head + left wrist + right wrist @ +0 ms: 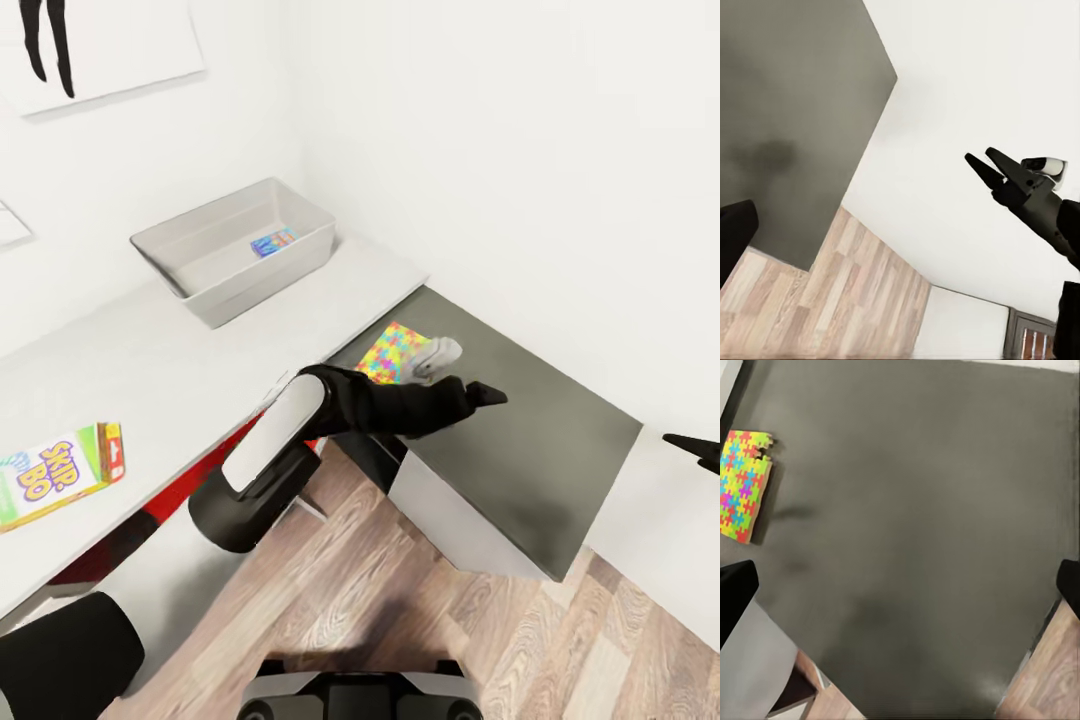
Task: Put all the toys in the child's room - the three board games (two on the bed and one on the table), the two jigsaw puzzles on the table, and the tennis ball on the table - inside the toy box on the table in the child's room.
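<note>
Head view: I am reaching my left end effector (487,394) out over the low dark cabinet (520,450), with its jaws apart and nothing in them. My right end effector (694,449) is poking in past the cabinet's far side. One jigsaw puzzle (392,350) is lying flat on the cabinet, at the corner that meets the desk surface (150,370). On that surface, just off the cabinet's corner, the toy box (200,290) is sitting with the blue board game (273,242) already inside. The SKIP BO box (55,475) is lying well away from the cabinet along the same surface.

Left wrist view: I am looking across the cabinet top (795,112) at my right end effector (988,165), whose fingers are spread. I judge the arms could knock together if both close on the cabinet at once.

Right wrist view: my right end effector (904,585) is hanging wide open and empty above the cabinet (915,510), the puzzle (746,484) lying off at one corner of it. The puzzle is thin and flat, so I am expecting my fingertips to skate over it or push it along the cabinet top rather than lift it. Pieces look loose at one corner, so a rough pinch might break it up.
</note>
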You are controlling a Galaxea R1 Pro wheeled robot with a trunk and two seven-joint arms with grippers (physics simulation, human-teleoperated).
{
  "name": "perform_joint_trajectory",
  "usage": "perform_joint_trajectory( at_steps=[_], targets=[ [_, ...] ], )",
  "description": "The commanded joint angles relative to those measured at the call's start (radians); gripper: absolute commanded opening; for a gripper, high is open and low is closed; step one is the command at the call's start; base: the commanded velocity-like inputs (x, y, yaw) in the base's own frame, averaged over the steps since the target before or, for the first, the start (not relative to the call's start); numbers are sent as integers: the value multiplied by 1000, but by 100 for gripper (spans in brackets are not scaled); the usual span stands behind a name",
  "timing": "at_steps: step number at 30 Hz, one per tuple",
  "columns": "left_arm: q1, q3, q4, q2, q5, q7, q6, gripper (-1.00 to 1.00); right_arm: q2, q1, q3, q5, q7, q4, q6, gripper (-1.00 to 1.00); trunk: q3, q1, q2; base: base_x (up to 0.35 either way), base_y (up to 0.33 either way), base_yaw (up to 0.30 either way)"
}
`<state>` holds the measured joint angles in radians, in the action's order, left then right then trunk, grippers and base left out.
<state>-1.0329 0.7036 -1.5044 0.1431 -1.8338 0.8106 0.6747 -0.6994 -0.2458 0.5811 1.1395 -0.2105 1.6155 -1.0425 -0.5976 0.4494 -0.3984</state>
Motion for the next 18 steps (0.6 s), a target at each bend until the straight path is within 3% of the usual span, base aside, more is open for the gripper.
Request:
perform_joint_trajectory(
  at_steps=[1,10,18],
  targets=[
    [8,6,-2,0,3,8,-5,100,0,-1,0,-11,-10,0,-5,100,0,1,-2,0,0,-215],
    [67,26,-40,-2,84,-16,-17,100,1,-2,-2,-16,-8,0,-5,100,11,1,-2,0,0,-214],
    [118,24,-47,-6,123,-24,-19,100,1,-3,-16,-18,-5,-1,-5,100,20,1,-2,0,0,-212]
  ],
)
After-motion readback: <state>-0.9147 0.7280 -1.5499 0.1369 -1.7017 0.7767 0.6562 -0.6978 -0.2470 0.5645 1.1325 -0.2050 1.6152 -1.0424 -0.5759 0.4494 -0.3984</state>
